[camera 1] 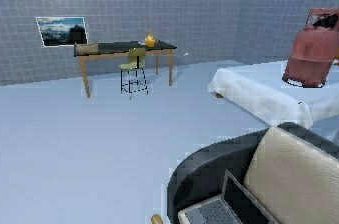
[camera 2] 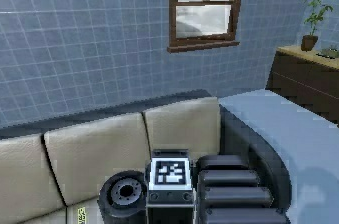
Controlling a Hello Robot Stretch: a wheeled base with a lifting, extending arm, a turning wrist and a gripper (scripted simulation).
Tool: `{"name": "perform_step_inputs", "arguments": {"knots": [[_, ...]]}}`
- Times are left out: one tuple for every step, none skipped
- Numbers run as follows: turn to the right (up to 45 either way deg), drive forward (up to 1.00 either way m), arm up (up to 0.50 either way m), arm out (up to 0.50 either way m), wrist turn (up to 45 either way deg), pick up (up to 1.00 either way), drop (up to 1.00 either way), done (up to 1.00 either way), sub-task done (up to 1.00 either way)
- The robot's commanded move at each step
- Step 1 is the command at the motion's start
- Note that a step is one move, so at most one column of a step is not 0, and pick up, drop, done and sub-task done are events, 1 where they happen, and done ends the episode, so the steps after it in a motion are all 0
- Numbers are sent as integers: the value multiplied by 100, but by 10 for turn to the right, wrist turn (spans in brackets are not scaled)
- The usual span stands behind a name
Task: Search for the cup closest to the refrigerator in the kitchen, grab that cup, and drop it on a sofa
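A sofa (camera 2: 87, 150) with beige cushions and a dark frame runs across the arm side view; its dark rounded arm (camera 1: 212, 165) and one beige cushion stand at the forward view's bottom right. The robot arm (camera 2: 232, 190) rises from the bottom edge over the sofa seat, with a white marked square (camera 2: 170, 172) at its end. Left of the square sits the gripper (camera 2: 123, 197), a dark round body low over the cushions. A small pale thing (camera 2: 80, 213) lies by it on the cushion. I cannot tell whether the gripper holds anything.
An open laptop (camera 1: 222, 205) lies on the sofa seat. A white bed (camera 1: 277, 90) bears a red gas cylinder (camera 1: 312, 50). A dark desk (camera 1: 122, 52) with a stool (camera 1: 133, 72) stands at the far wall. A window (camera 2: 205, 22), a wooden dresser (camera 2: 317, 80) and a plant (camera 2: 315, 25) lie beyond the sofa.
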Motion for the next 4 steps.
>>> {"name": "perform_step_inputs", "arguments": {"knots": [[0,0,0,32,0,0,0,0,0],[0,0,0,0,450,0,0,0,0],[0,0,0,0,420,0,0,0,0],[0,0,-44,0,0,0,0,0,0]]}}
